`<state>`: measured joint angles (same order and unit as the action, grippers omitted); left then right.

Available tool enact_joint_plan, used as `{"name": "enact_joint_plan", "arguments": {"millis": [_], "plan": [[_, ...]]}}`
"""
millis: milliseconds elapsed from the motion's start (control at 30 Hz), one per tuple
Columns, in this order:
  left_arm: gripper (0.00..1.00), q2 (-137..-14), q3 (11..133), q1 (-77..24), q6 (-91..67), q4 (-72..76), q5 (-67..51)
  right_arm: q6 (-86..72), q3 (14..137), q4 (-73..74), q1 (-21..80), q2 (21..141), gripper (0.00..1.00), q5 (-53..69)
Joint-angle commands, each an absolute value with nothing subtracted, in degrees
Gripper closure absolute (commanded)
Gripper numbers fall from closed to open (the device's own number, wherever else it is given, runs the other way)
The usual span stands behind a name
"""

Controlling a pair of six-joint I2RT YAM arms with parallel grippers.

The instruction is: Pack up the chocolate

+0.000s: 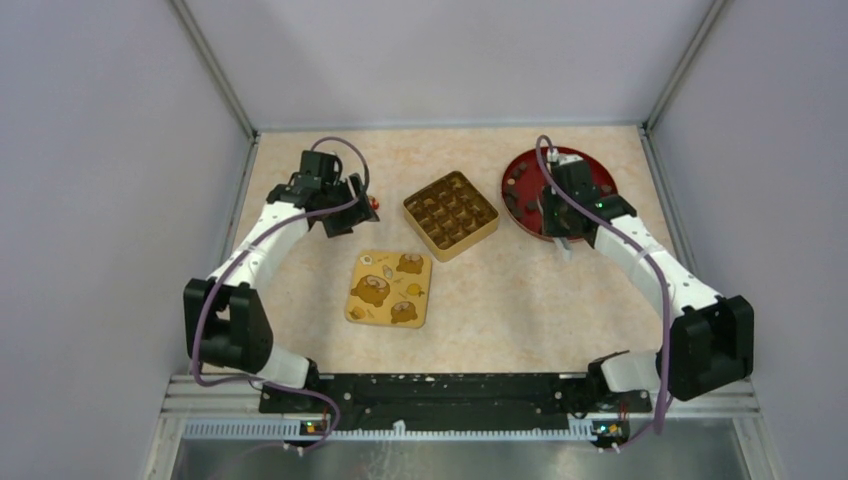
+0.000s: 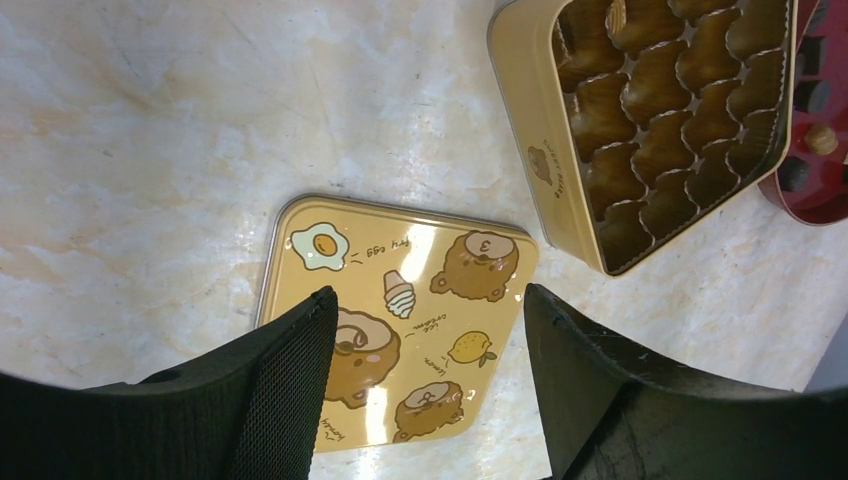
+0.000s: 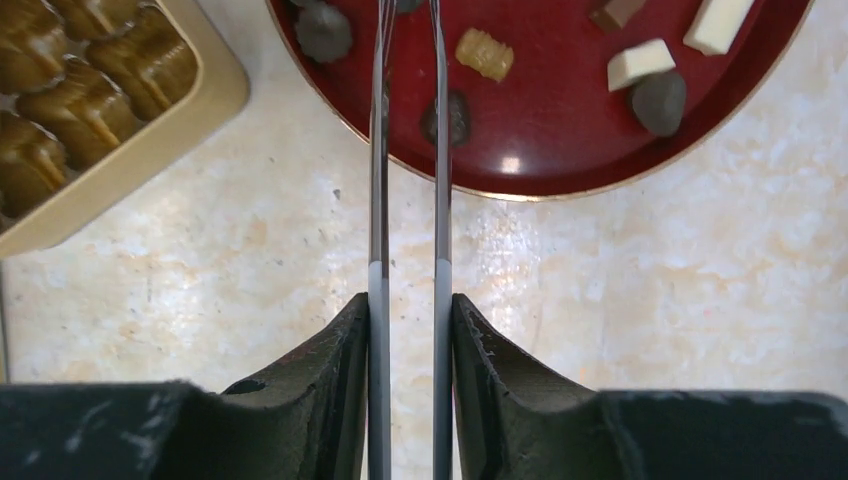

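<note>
The chocolate, small dark, tan and cream lumps (image 3: 485, 54), lies on a round red plate (image 3: 560, 150) at the back right of the table (image 1: 520, 185). A square gold box (image 1: 451, 214) with mostly empty brown cups stands left of the plate. My right gripper (image 3: 410, 300) is shut on metal tweezers (image 3: 378, 180). Their prongs reach over the plate's near rim, with a dark lump (image 3: 456, 118) by the right prong. My left gripper (image 2: 430, 295) is open and empty above the yellow cartoon lid (image 2: 400, 300).
A small red-and-white wrapped sweet (image 1: 372, 203) lies by the left gripper (image 1: 342, 218). The lid (image 1: 389, 288) lies flat in front of the box. Grey walls close the table at the left, right and back.
</note>
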<state>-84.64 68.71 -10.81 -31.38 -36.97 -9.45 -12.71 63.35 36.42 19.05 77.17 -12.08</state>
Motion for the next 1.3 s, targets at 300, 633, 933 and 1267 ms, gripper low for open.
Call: {"name": "enact_joint_plan", "arguments": {"millis": [300, 633, 933, 1267], "plan": [[0.27, -86.13, 70.12, -10.46, -31.93, -34.0, -13.47, -15.23, 60.87, 36.46, 17.34, 73.3, 0.62, -16.36], [0.27, -87.04, 69.34, -10.46, -31.81, -34.01, -14.21, -15.91, 59.19, 36.52, 17.38, 73.68, 0.56, -18.02], [0.27, -86.98, 69.27, -10.46, -32.08, -33.41, -15.91, -17.19, 55.68, 34.3, 17.33, 75.2, 0.55, -15.78], [0.27, -87.19, 68.66, -10.46, -32.25, -33.49, -15.86, -16.65, 56.91, 33.19, 17.4, 75.45, 0.57, -14.86]]}}
